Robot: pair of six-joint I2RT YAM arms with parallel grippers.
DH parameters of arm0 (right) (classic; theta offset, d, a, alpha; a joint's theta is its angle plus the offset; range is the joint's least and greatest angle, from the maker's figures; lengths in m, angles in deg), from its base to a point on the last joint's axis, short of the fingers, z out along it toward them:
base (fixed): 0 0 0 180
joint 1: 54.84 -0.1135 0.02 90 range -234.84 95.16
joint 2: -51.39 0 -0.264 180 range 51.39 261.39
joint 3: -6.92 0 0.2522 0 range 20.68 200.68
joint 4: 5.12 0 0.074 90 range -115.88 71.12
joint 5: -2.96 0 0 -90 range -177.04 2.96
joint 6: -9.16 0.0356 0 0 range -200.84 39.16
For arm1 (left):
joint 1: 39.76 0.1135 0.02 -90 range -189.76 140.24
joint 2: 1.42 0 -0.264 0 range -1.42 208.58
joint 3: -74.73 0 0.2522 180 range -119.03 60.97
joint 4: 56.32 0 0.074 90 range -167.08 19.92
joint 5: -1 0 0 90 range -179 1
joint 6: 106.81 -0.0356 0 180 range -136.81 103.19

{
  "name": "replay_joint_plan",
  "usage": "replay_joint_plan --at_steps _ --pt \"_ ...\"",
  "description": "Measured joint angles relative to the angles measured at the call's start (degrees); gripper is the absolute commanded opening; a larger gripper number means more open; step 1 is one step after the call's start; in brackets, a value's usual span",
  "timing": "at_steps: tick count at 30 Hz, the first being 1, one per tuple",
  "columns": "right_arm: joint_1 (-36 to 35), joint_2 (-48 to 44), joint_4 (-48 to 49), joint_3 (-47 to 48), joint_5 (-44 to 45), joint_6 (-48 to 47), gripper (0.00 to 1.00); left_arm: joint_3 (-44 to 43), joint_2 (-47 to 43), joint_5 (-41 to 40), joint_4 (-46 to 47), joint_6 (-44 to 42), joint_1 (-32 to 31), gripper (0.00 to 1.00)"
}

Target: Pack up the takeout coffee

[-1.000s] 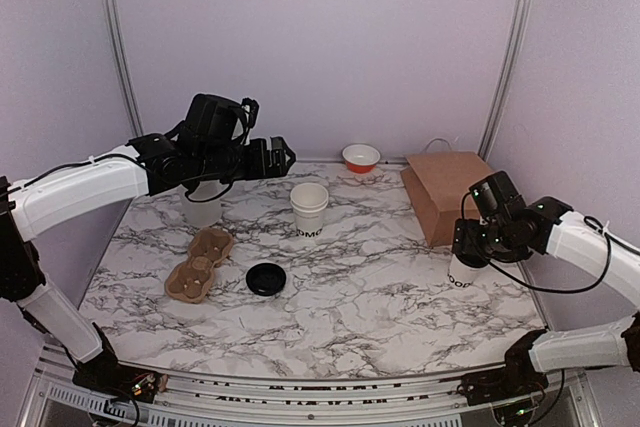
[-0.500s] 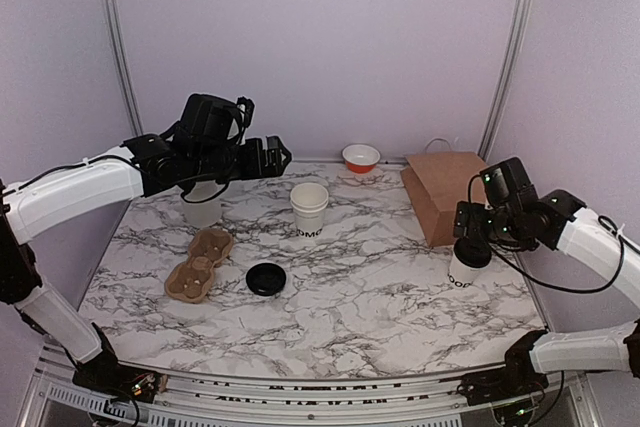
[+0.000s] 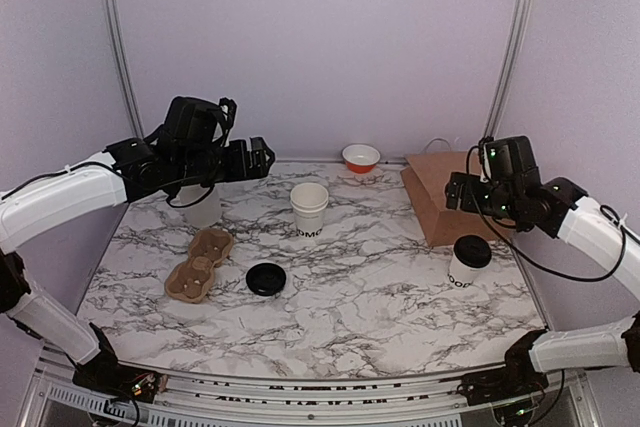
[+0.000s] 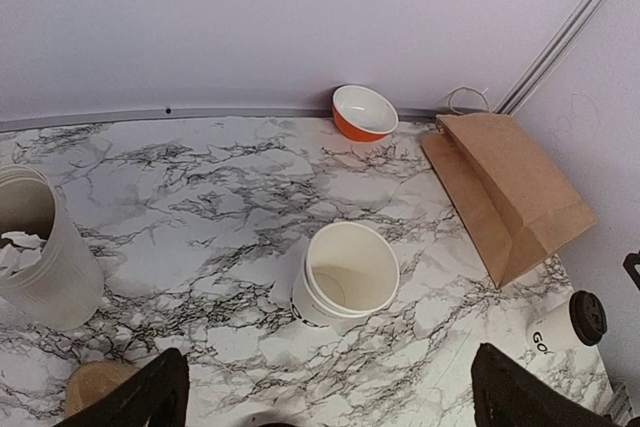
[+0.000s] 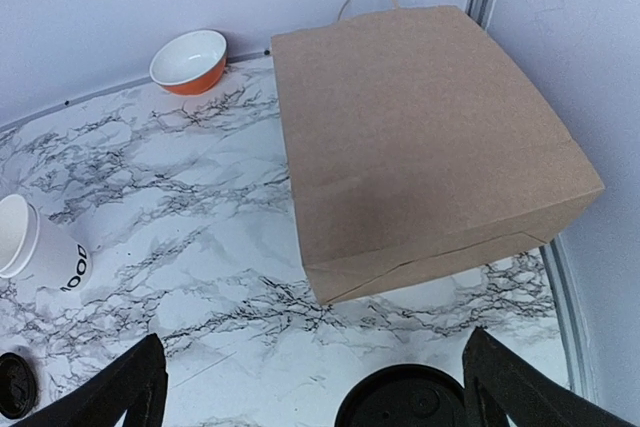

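The takeout coffee (image 3: 468, 263) is a white cup with black lettering and a black lid. It stands upright on the marble table at the right, just in front of the brown paper bag (image 3: 447, 193). My right gripper (image 3: 458, 192) is open and empty, raised above and behind the cup, over the bag's near end. In the right wrist view the black lid (image 5: 410, 403) shows at the bottom between the spread fingers, with the flat bag (image 5: 425, 137) beyond. My left gripper (image 3: 256, 158) is open and empty, held high at the back left. The coffee also shows in the left wrist view (image 4: 568, 322).
A stack of lidless white cups (image 3: 309, 209) stands mid-table, with a loose black lid (image 3: 266, 278) and a cardboard cup carrier (image 3: 199, 264) to its front left. A translucent container (image 3: 202, 207) is at the left. An orange bowl (image 3: 361, 158) sits by the back wall.
My right gripper has lifted off the top of the coffee cup and moved up and back toward the bag; the lidded cup stands free. My left arm has drawn slightly left.
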Motion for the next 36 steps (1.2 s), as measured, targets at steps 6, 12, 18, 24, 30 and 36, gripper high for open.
replay_joint_plan --at_steps 6,12,18,24,30,36 --pt "0.0 4.7 1.4 4.6 -0.8 -1.8 1.00 0.3 -0.8 -0.5 -0.2 0.3 0.2 0.99" --pt "1.4 12.8 1.5 11.9 -2.2 -4.2 0.92 0.7 -1.6 -0.5 -0.7 0.8 0.2 0.99" --pt "5.3 25.8 1.0 21.0 -2.2 -7.8 0.84 2.3 -3.9 0.2 -1.0 1.4 0.2 0.99" --pt "5.8 39.3 -0.7 31.3 -0.2 -12.0 0.76 4.2 -5.9 1.4 -1.3 1.7 0.2 0.99" --pt "5.9 51.7 -3.1 40.4 3.7 -15.6 0.74 4.4 -6.8 2.1 -1.6 1.7 0.2 0.99" --pt "5.9 60.7 -6.4 48.7 8.8 -18.8 0.72 4.6 -7.3 2.5 -1.8 1.7 0.2 0.99"
